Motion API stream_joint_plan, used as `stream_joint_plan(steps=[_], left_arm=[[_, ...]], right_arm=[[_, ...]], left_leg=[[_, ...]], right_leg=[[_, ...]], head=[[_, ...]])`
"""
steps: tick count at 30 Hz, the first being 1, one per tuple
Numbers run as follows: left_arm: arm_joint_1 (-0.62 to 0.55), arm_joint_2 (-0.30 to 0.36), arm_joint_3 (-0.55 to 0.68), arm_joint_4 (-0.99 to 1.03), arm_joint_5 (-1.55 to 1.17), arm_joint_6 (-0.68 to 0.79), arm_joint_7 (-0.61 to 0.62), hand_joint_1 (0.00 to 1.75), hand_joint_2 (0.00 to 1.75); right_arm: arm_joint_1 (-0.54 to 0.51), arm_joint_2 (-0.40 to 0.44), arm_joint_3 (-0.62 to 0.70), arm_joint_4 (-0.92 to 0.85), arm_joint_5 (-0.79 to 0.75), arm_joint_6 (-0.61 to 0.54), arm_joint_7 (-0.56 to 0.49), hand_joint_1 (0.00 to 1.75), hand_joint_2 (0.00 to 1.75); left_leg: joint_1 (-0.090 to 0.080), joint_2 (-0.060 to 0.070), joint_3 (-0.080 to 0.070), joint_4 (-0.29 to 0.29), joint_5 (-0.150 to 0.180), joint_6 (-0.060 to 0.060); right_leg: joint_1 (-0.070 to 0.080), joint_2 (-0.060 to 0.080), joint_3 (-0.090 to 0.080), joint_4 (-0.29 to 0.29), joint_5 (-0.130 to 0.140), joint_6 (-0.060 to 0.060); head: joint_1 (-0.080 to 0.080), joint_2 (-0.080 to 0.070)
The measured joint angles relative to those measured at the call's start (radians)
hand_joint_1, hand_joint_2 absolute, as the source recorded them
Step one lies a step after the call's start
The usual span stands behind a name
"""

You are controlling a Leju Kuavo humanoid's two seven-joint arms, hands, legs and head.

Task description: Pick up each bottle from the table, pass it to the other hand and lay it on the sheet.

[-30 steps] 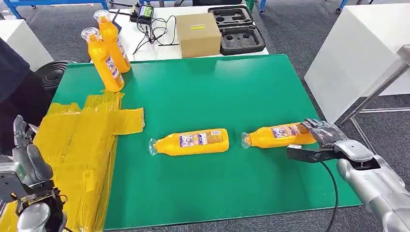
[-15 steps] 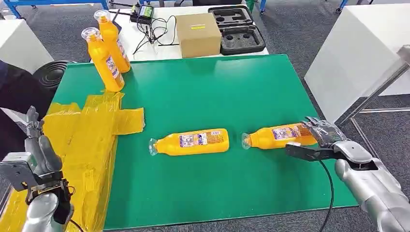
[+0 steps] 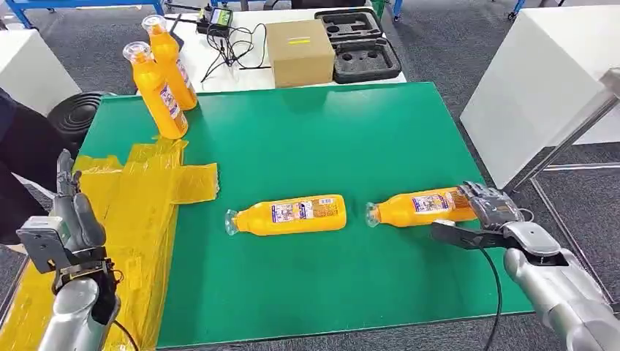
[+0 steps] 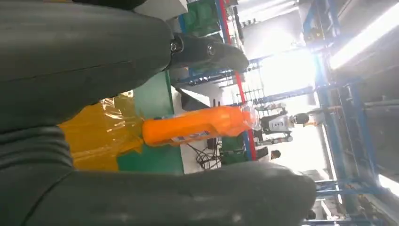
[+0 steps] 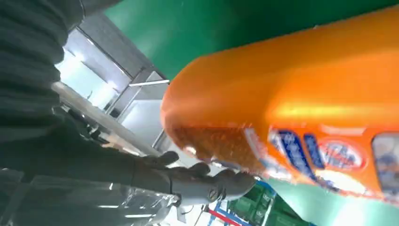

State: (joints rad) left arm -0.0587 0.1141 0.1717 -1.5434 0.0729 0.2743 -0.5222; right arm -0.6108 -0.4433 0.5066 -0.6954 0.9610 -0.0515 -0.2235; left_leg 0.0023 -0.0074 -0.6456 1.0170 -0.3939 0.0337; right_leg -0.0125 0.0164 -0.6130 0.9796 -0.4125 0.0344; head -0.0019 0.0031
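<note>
Head view has the right hand [image 3: 488, 212] down at the table's [image 3: 329, 139] right edge, fingers over the base of the nearer lying bottle [image 3: 417, 207] and thumb spread beneath it (whether the grip has closed, I cannot tell). Beside that one, cap toward the sheet, lies a second bottle [image 3: 289, 214], and two more bottles [image 3: 161, 73] stand at the far left corner. Over the yellow sheet [image 3: 124, 219] the left hand [image 3: 69, 216] is raised, fingers extended, holding nothing.
</note>
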Motion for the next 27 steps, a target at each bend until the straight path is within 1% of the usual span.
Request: stream_joint_plan(steps=[5,10,16,27], left_arm=[[-0.008,0.0,-0.009,0.011,0.0,-0.001,-0.002,0.0,0.0],[-0.007,0.001,-0.011,0.011,0.0,0.002,-0.011,0.0,0.0],[-0.013,0.001,-0.012,0.018,0.002,0.004,-0.012,0.0,0.0],[-0.02,0.01,-0.013,0.028,0.01,0.004,-0.015,0.0,0.0]], right_arm=[[0.006,0.009,-0.008,0.02,0.004,-0.005,0.002,0.0,1.75],[-0.003,0.034,-0.025,0.06,0.023,-0.058,0.002,0.0,1.75],[-0.014,0.068,-0.054,0.09,0.036,-0.091,0.006,0.0,1.75],[-0.015,0.095,-0.082,0.103,0.041,-0.097,-0.002,0.0,1.75]], left_leg=[[0.0,0.0,0.0,0.0,0.0,0.0],[0.0,0.0,0.0,0.0,0.0,0.0],[0.0,0.0,0.0,0.0,0.0,0.0],[0.0,0.0,0.0,0.0,0.0,0.0]], right_leg=[[0.0,0.0,0.0,0.0,0.0,0.0],[0.0,0.0,0.001,0.0,0.0,0.0],[0.0,0.0,0.001,0.0,0.0,0.0],[0.0,0.0,0.0,0.0,0.0,0.0]], head=[[0.0,0.0],[0.0,0.0],[0.0,0.0],[0.0,0.0]])
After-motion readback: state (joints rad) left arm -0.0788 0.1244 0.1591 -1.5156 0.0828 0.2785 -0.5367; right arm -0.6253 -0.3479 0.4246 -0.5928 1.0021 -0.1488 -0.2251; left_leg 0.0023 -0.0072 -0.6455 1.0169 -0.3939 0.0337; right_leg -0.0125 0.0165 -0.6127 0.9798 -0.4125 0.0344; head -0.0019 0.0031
